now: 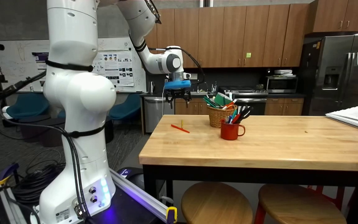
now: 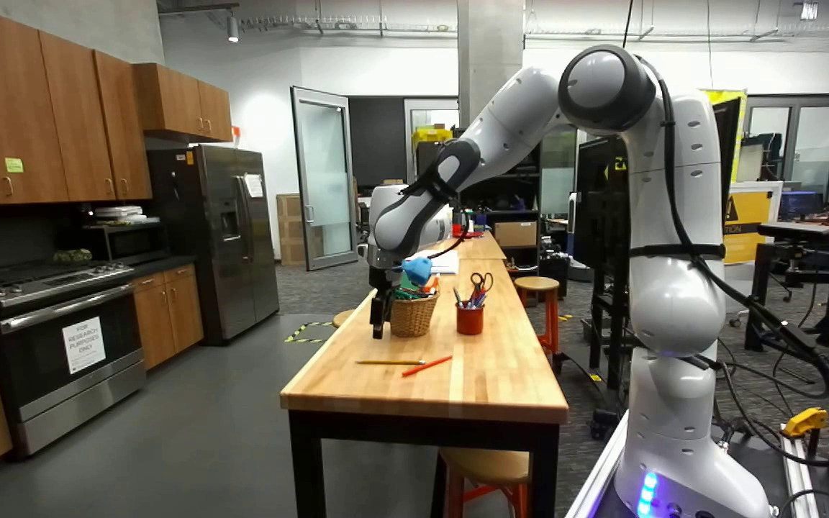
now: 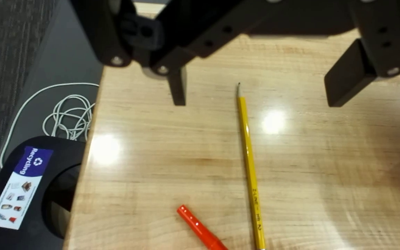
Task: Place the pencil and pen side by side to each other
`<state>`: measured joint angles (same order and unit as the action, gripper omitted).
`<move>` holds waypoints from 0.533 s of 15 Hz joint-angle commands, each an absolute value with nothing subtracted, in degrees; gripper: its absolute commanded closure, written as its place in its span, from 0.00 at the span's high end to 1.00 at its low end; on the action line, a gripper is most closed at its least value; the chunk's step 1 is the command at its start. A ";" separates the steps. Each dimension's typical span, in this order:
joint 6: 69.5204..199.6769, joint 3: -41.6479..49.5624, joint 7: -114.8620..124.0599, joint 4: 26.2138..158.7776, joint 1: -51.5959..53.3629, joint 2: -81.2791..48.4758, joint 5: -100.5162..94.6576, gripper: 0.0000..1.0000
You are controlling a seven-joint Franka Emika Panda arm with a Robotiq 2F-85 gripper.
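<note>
Wooden kitchen cabinets [image 1: 211, 37] hang beyond a long counter [image 1: 284, 140] of pale, streaked, glossy wood. The whiteboard [image 1: 140, 70] carries posters [image 1: 117, 70] too small to read. The fridge [image 2: 214, 266] bears a sheet [image 2: 253, 185] I cannot read, the stove [image 2: 40, 360] a sign [image 2: 84, 345]: "FOR RESEARCH PURPOSES ONLY". By the counter's edge, a bin [image 3: 37, 196] is marked "Recycling". A basket [image 2: 412, 320] and a mug [image 2: 470, 320] stand on the counter. The jaws are spread wide above it. Below them lies the yellow pencil [image 3: 250, 163], printed "Z-LINE" and "HB 2", its long axis across the counter's width, its tip toward the stove side. The red pen [image 3: 200, 227] lies aslant just beside its blunt end; whether they touch I cannot tell.
</note>
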<state>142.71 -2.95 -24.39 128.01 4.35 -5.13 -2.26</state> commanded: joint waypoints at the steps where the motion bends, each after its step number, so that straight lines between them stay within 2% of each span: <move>1: 143.11 -3.73 -23.73 127.69 3.95 -7.22 -3.74 1.00; 8: 142.40 -3.68 -24.29 126.28 3.40 -11.05 -6.43 1.00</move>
